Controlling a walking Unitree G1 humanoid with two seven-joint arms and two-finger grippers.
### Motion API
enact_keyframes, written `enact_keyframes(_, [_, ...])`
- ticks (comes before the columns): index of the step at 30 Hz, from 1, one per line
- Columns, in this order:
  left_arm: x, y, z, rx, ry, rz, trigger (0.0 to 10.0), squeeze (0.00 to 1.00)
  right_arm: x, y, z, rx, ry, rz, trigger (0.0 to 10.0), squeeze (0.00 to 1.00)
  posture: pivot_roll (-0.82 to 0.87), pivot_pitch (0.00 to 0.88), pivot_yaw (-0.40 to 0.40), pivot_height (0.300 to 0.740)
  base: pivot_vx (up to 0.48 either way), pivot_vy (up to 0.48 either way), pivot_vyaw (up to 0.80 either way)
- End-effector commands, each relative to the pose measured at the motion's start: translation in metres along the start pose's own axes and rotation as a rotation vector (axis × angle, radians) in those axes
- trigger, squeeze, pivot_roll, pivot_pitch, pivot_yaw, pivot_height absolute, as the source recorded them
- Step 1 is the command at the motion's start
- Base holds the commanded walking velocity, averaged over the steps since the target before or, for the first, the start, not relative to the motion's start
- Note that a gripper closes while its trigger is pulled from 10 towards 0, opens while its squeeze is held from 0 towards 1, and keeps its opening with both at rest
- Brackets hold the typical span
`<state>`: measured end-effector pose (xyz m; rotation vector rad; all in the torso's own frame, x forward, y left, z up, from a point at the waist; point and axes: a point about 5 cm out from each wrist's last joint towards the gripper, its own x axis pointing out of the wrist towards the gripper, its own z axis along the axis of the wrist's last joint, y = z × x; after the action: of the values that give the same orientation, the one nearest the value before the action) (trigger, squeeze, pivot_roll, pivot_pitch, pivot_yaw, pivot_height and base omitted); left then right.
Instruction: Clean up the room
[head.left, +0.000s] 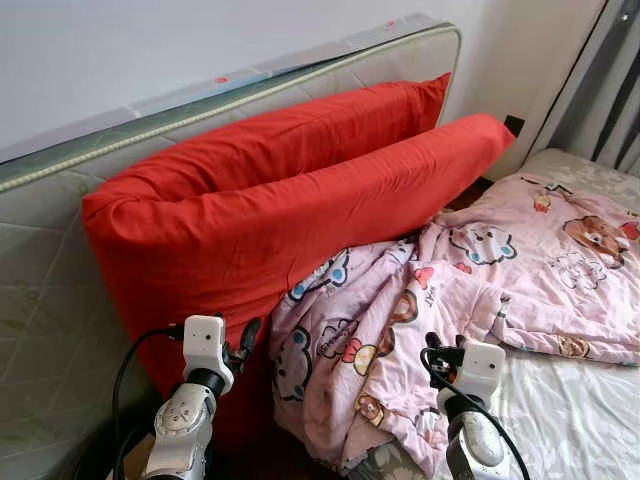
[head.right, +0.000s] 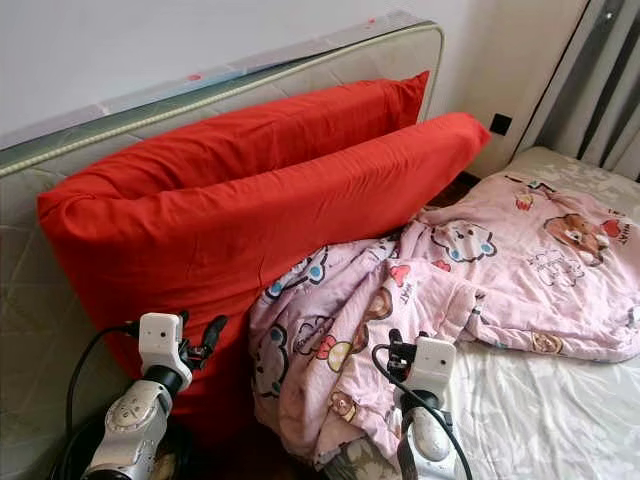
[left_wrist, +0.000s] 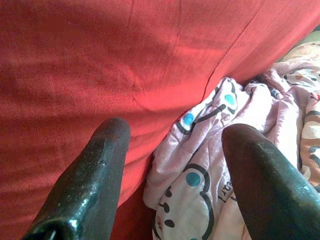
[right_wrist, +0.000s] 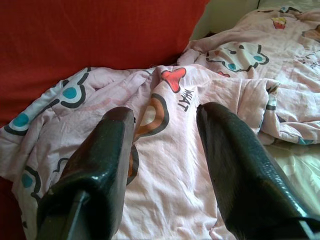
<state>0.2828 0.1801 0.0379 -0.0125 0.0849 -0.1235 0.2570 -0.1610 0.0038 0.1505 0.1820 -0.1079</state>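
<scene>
The right gripper (right_wrist: 165, 155) has its two black fingers spread apart with nothing between them; it is held well short of the pink blanket (right_wrist: 200, 100), pointing toward a bunched-up fold with a red shape and some letters on it. The left gripper (left_wrist: 175, 165) is open too and holds nothing; one finger is in front of the big red cushion (left_wrist: 100, 65) and the other is in front of the blanket's edge, so it points at the spot where the two meet.

From the head views, the right gripper (head.left: 447, 357) is low and in front of the crumpled heap; the left gripper (head.left: 243, 350) is low too, close beside the red cushion (head.left: 260, 210).

The blanket (head.left: 480, 270) has cartoon bears on it; it is messy, piled up near the robot, then spreading long and flat across the bed (head.left: 570, 400) away to the robot's right and toward the far end. One corner is pushed up against the cushion. The cushion leans on a mattress (head.left: 60, 290) that stands up on its side against the wall.

I think the blanket is the thing to tidy first; the right gripper is nearer its thick middle, still a good way off; the left one is nearer the corner by the cushion. The next move looks like a reach forward and a pinch on a fold.
</scene>
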Motion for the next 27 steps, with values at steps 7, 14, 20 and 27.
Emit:
enact_keyframes(7, [0.0011, -0.0011, 0.0029, -0.003, -0.004, 0.002, 10.0, 0.00, 0.0020, 0.0042, -0.0040, -0.018, 0.043, 0.019, 10.0, 0.00, -0.06, 0.025, -0.004, 0.680, 0.000, 0.000, 0.00])
enact_keyframes(14, [0.0015, -0.0027, 0.0031, -0.006, -0.005, 0.003, 10.0, 0.00, 0.0011, 0.0041, -0.0024, -0.021, 0.019, 0.035, 10.0, 0.00, -0.06, 0.024, -0.007, 0.675, 0.000, 0.000, 0.00])
enact_keyframes(20, [0.0012, -0.0037, 0.0033, -0.007, -0.003, 0.003, 10.0, 0.00, 0.0008, 0.0052, -0.0054, -0.024, 0.034, 0.040, 10.0, 0.00, -0.06, 0.025, -0.007, 0.675, 0.000, 0.000, 0.00])
enact_keyframes(27, [0.0011, -0.0038, 0.0034, -0.006, -0.001, 0.003, 10.0, 0.00, 0.0008, 0.0061, -0.0097, -0.029, 0.064, 0.047, 10.0, 0.00, -0.06, 0.025, -0.008, 0.675, 0.000, 0.000, 0.00])
